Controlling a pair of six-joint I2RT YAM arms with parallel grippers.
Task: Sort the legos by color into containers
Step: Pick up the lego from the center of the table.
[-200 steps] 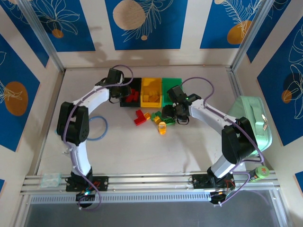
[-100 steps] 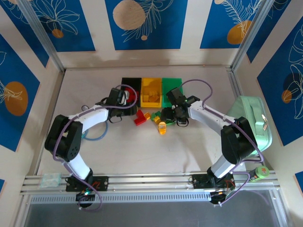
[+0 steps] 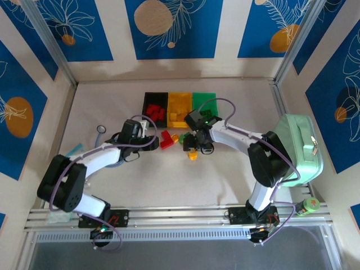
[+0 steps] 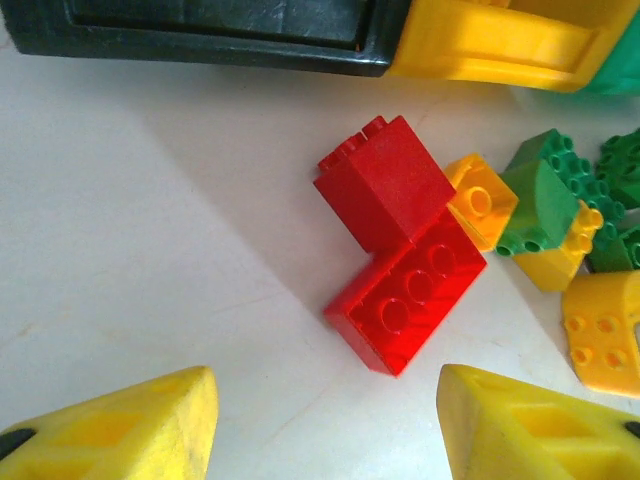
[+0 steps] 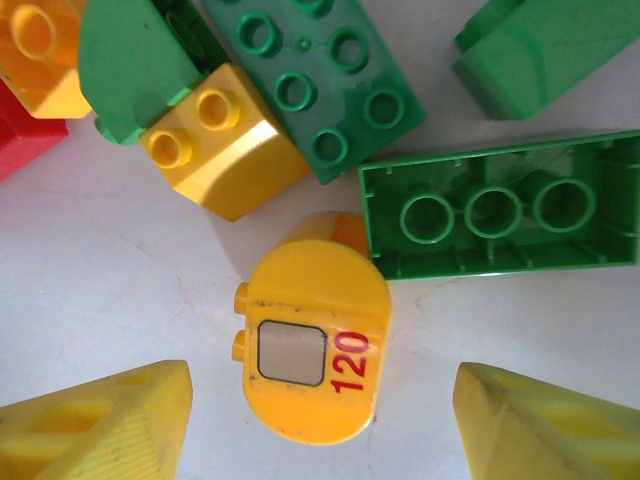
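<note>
Left claw point(image 4: 325, 415) gapes just before joined red plastic bricks point(image 4: 402, 272); right claw point(image 5: 322, 385), released, straddles rounded yellow plastic brick point(image 5: 312, 300).

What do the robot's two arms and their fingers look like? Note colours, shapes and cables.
Both the left arm and right arm have white links with black joints, and a purple cable loops along each. The fingers are yellow, wedge-shaped plastic with recessed pockets in their sides.
</note>
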